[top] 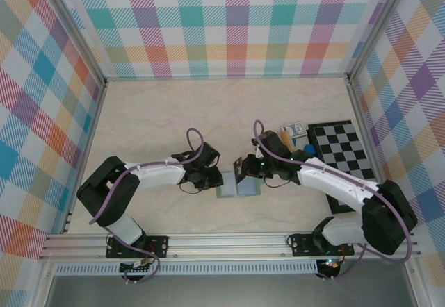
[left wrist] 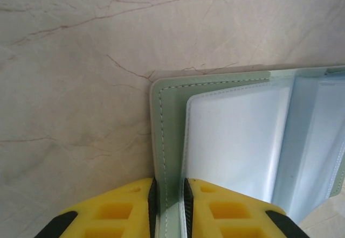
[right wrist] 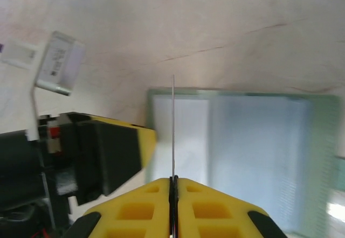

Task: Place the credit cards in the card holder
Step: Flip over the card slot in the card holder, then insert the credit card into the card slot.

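Observation:
The card holder (top: 240, 187) lies open on the table between the arms, sage-green outside with pale blue-grey pockets (left wrist: 237, 135). My left gripper (left wrist: 168, 183) is part open, its fingers astride the holder's left green edge. My right gripper (right wrist: 173, 180) is shut on one credit card (right wrist: 173, 119), seen edge-on as a thin line, held upright just above the holder's left pocket (right wrist: 180, 130). In the top view the right gripper (top: 244, 170) hovers at the holder's far edge, close to the left gripper (top: 213, 180). An orange-yellow card (top: 286, 140) lies by the right arm.
A black-and-white checkerboard (top: 340, 155) lies at the right, partly under the right arm. A white-and-blue playing-card pack (top: 293, 129) sits to the left of the checkerboard's far end. The left gripper's yellow-and-black finger (right wrist: 108, 152) stands close to the left of the held card. Checked walls enclose the table.

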